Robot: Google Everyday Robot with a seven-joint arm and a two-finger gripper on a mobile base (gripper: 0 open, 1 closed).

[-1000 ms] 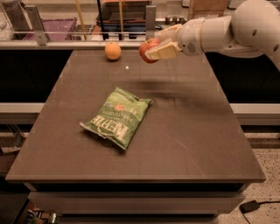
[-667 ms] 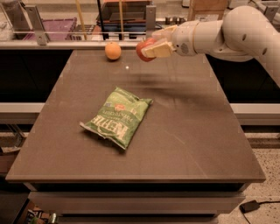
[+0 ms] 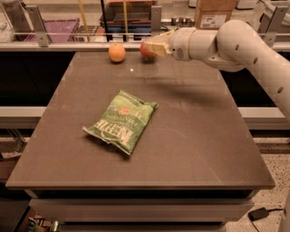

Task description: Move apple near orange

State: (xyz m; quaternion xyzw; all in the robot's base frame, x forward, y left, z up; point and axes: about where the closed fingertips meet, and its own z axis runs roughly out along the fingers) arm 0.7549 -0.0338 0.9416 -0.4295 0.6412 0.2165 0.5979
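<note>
The orange sits near the far edge of the dark table, left of centre. The red apple is a short way to its right, low over or on the table; I cannot tell which. My gripper reaches in from the right on the white arm and its pale fingers are closed around the apple, hiding its right side.
A green chip bag lies in the middle of the table. Behind the far edge run a metal rail, shelving with a purple bin and a cardboard box.
My gripper has carried the apple leftward and down along the far edge, closing the gap to the orange. The orange and the chip bag have not moved.
</note>
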